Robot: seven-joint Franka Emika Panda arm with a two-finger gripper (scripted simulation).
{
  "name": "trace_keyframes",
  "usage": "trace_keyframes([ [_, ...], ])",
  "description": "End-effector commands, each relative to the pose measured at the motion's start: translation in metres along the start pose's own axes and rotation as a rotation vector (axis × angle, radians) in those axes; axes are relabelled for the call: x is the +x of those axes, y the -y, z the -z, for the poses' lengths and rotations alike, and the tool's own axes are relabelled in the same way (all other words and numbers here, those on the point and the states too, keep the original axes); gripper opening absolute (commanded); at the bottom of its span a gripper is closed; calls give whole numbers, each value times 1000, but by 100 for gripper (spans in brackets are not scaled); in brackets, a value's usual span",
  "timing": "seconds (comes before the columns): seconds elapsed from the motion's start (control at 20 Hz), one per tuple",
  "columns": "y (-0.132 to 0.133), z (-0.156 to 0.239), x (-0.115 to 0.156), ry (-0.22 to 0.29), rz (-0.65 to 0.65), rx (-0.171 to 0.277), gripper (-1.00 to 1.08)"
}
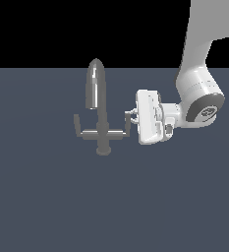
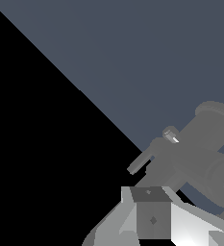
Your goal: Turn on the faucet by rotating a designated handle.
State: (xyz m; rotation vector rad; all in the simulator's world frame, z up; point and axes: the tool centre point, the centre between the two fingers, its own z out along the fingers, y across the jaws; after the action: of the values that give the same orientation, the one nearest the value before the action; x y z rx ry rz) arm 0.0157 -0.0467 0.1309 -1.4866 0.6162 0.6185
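Dull-grey metal, the faucet [image 1: 100, 110] stands on the dark blue-grey floor [image 1: 47, 197], its handle [image 1: 122, 129] reaching toward the exterior view's right with the bent tip turned up. The gripper [image 1: 130, 117] sits right at that tip, seemingly touching it; whether its fingers are spread or closed, I cannot tell. The crossbar looks square across the stem, so rotation seems barely begun, and the turn remains.

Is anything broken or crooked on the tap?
Nothing stands out. The faucet stands upright on its round base, its crossbar level, both arms intact. The gripper sits at the handle on the exterior view's right.
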Motion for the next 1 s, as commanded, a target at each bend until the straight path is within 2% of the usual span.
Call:
trace_keyframes([
  [0.0, 0, 0, 0, 0, 0, 1, -100],
  [0.85, -20, -1, -43, 0, 0, 1, -100],
  [0.95, -21, 0, -36, -7, -1, 1, -100],
])
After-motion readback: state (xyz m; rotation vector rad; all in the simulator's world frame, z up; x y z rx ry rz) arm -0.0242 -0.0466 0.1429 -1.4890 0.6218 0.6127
